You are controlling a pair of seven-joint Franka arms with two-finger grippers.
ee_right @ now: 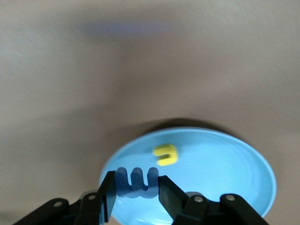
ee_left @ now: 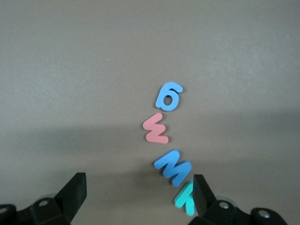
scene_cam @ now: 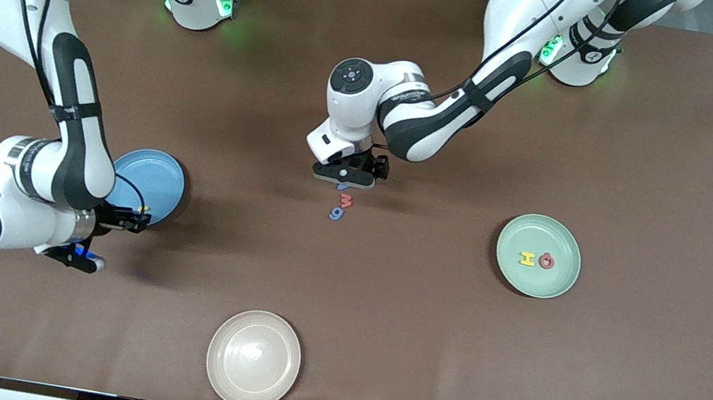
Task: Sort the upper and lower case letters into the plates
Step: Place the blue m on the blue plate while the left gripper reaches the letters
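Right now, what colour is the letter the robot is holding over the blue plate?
Blue. The right gripper holds the letter over the blue plate; the right wrist view shows it best.

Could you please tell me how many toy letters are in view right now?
8: a yellow one on the blue plate, a blue one held in the right tool, two on the green plate, four mid-table under the left tool. None seems hidden.

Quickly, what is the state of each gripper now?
Left gripper: open, over the loose letters.
Right gripper: shut on a blue letter, over the blue plate.
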